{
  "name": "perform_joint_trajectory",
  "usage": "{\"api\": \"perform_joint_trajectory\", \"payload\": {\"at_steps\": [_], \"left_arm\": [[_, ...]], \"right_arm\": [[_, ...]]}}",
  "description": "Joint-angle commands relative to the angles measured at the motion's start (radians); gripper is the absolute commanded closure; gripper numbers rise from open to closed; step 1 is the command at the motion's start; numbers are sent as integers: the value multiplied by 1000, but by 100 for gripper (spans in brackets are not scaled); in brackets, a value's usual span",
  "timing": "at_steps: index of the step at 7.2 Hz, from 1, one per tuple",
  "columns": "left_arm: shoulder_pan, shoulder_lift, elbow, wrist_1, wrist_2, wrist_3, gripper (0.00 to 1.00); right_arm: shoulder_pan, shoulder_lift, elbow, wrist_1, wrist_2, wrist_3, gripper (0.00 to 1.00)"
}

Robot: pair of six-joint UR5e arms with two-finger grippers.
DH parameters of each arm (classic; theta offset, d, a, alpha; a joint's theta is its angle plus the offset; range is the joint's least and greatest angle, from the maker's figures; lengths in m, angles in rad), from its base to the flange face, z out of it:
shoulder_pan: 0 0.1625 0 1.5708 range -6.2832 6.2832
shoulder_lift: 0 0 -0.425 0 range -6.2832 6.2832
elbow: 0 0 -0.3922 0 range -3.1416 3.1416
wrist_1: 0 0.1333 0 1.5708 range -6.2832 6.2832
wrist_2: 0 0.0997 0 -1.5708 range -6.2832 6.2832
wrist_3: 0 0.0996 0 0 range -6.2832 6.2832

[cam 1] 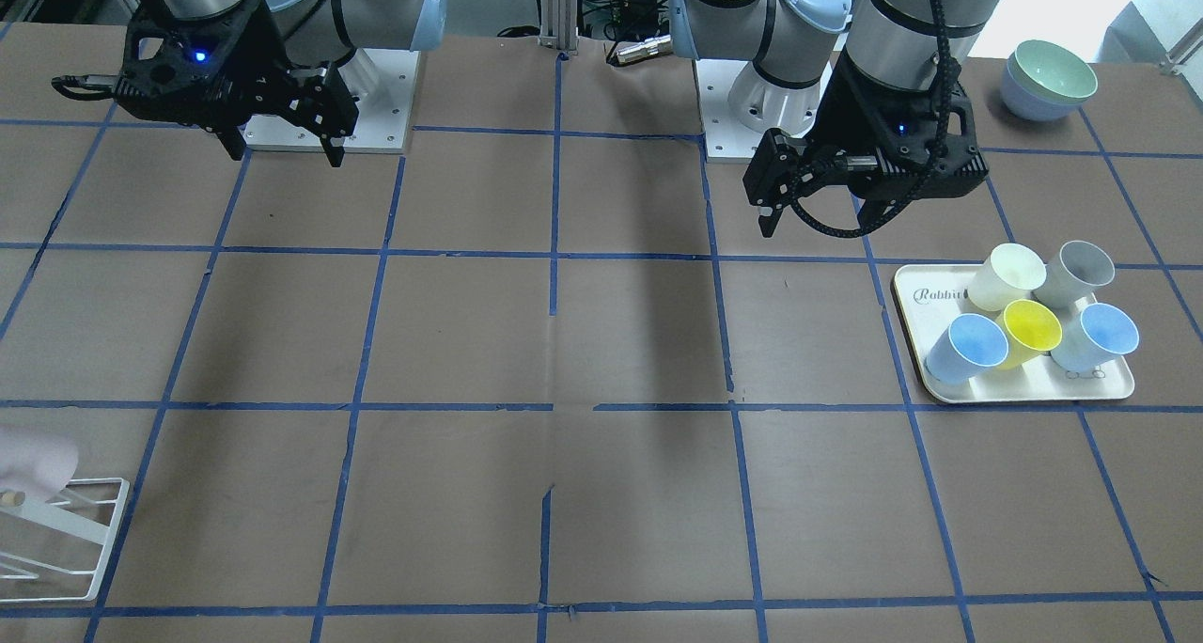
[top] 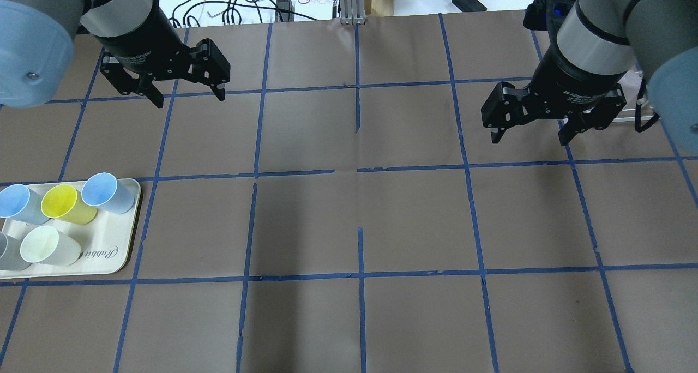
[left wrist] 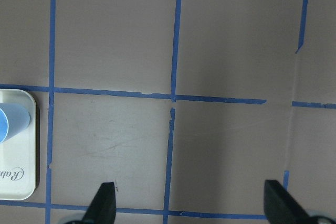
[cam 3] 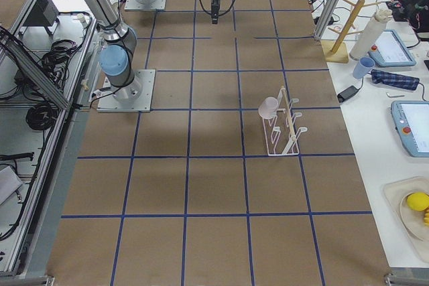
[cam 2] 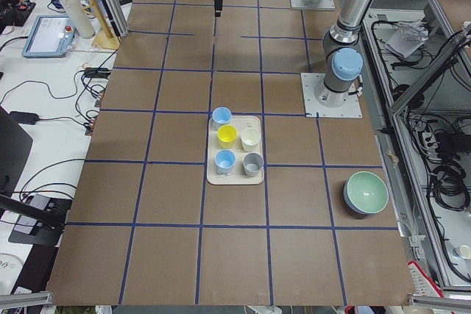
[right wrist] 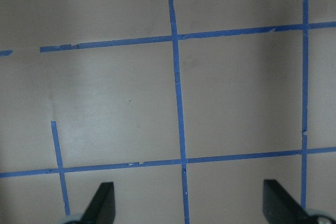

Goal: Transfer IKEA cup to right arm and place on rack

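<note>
IKEA cup point(cam 3: 269, 107) hangs on rack point(cam 3: 285, 132); tray point(cam 1: 1024, 386) reads "Rabbit".

Pale pink IKEA cup point(cam 3: 269, 107), white rack point(cam 3: 283, 133), brown table point(top: 414, 220) gridded with blue tape lines point(top: 360, 307)

Left gripper point(top: 189, 100), right gripper point(top: 528, 142): jaws apart.

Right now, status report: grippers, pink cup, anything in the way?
Left gripper open, empty. Right gripper open, empty. Pink cup on the rack. Tray of other cups sits well apart from rack.
</note>
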Motion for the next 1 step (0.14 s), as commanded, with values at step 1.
{"api": "perform_joint_trajectory", "payload": {"at_steps": [1], "left_arm": [[0,0,0,0,0,0,0]], "right_arm": [[0,-1,1,2,-2,3,0]]}}
